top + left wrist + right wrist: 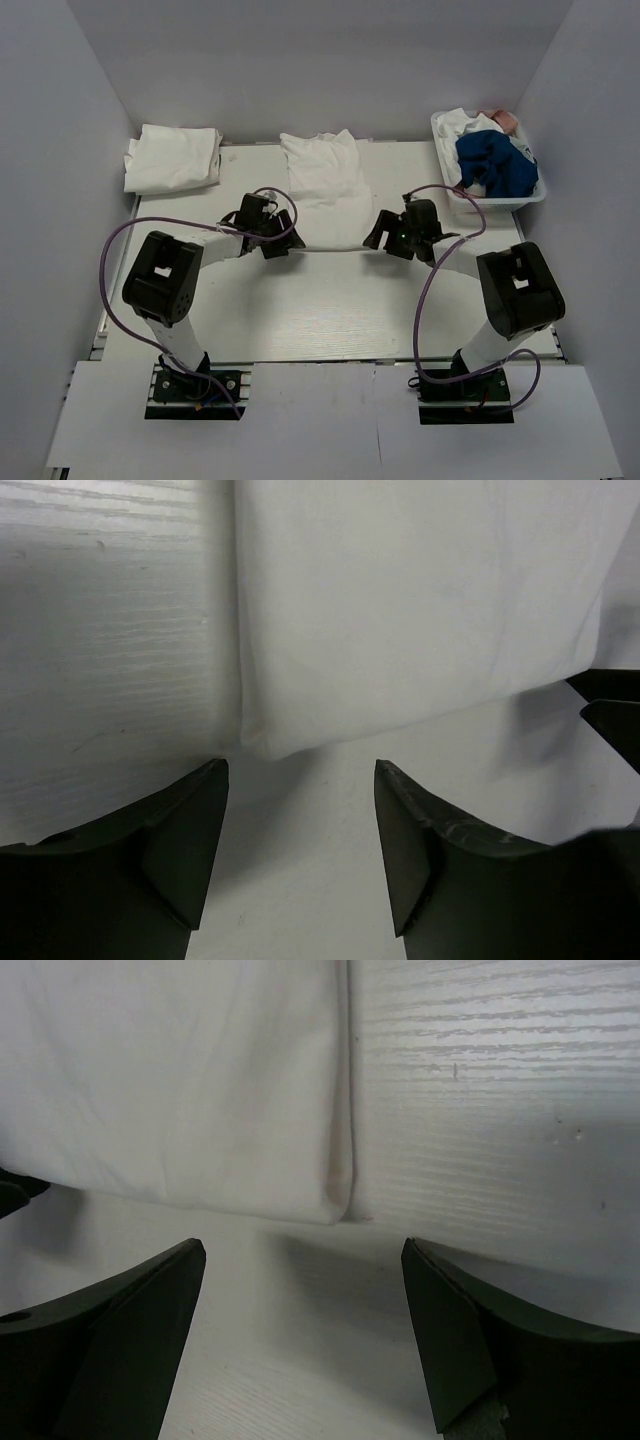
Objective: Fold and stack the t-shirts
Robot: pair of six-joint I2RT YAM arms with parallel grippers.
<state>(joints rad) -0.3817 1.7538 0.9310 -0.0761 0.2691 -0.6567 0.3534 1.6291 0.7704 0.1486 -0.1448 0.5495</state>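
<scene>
A white t-shirt (327, 172) lies folded lengthwise at the back middle of the table. Its near left corner shows in the left wrist view (400, 600), its near right corner in the right wrist view (200, 1090). My left gripper (283, 237) is open and empty just short of the near left corner (301, 768). My right gripper (385, 235) is open and empty just short of the near right corner (303, 1250). A folded white t-shirt (172, 158) lies at the back left.
A white basket (492, 199) at the back right holds a blue garment (492, 162) and white and pink cloth. White walls close in the back and both sides. Purple cables loop from both arms.
</scene>
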